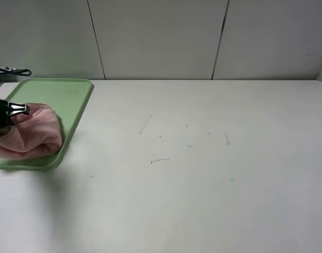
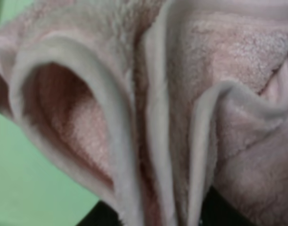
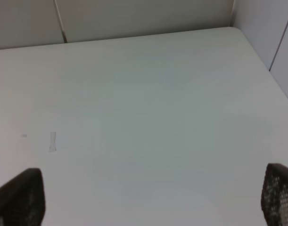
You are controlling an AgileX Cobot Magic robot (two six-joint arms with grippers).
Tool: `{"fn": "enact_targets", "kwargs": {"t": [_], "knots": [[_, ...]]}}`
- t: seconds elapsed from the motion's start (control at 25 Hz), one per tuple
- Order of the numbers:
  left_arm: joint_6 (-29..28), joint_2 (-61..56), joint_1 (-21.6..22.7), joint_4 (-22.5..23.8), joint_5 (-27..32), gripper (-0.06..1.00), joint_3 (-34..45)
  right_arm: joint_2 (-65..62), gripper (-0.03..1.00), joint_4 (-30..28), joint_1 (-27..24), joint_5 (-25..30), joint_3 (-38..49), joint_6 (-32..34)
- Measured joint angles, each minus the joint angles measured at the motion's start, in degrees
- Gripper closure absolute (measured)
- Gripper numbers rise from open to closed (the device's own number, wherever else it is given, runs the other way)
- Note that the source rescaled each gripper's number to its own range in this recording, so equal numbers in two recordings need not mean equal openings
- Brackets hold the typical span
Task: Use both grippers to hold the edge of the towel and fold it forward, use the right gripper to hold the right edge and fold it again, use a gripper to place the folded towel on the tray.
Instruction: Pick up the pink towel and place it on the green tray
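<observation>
The pink towel (image 1: 31, 134) lies bunched in thick folds on the light-green tray (image 1: 55, 95) at the far left of the table. My left gripper (image 1: 16, 110) reaches in from the left edge, its tip buried in the top of the bundle and shut on the cloth. Close up, the left wrist view is filled by the towel (image 2: 181, 94) and its pale hems, which run down between the dark fingers (image 2: 99, 217), with the tray (image 2: 30, 188) beside it. My right gripper (image 3: 148, 202) hangs open over bare table, its fingers (image 3: 21, 197) wide apart and empty; the exterior view does not show it.
The white table (image 1: 203, 158) carries only a few small scuff marks (image 1: 161, 160). A grey panelled wall (image 1: 161, 37) stands behind it. A black clip-like item (image 1: 13, 71) pokes in at the left edge, behind the tray.
</observation>
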Motion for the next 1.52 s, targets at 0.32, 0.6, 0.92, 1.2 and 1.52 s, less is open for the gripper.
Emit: {"fn": "enact_targets", "kwargs": {"t": [0.32, 0.6, 0.92, 1.2, 1.52], "knots": [[0.00, 0.00, 3.85, 5.16, 0.46, 0.75, 2.89, 0.00, -0.03, 0.00, 0.00, -0.04, 0.00, 0.00], [0.00, 0.00, 5.16, 5.35, 0.11, 0.75, 2.89, 0.00, -0.03, 0.00, 0.00, -0.04, 0.00, 0.00], [0.02, 0.00, 7.08, 5.96, -1.75, 0.68, 2.89, 0.00, -0.03, 0.00, 0.00, -0.04, 0.00, 0.00], [0.14, 0.00, 7.21, 8.10, -4.95, 0.02, 2.89, 0.00, -0.03, 0.00, 0.00, -0.04, 0.00, 0.00], [0.14, -0.30, 7.21, 8.16, -5.44, -0.05, 2.89, 0.00, -0.03, 0.00, 0.00, -0.04, 0.00, 0.00]]}}
